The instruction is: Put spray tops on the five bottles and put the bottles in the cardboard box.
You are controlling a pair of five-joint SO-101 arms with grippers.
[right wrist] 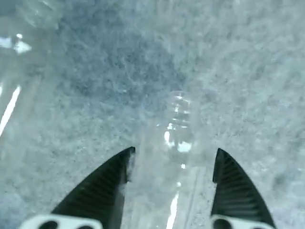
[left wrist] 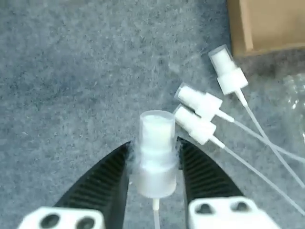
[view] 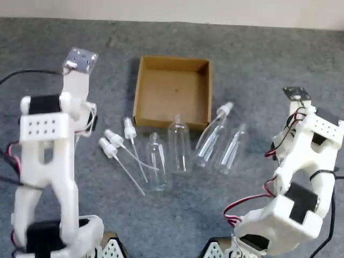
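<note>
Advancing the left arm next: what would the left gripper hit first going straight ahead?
Probably bare grey carpet; the line ahead of the left gripper and its held spray top looks free. The loose spray tops lie aside.

Grey carpet-textured tabletop [view: 269, 64]

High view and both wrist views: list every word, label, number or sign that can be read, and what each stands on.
No text can be read on anything here.
The cardboard box is plain, the clear bottles carry no label, and the white spray tops are unmarked.
</note>
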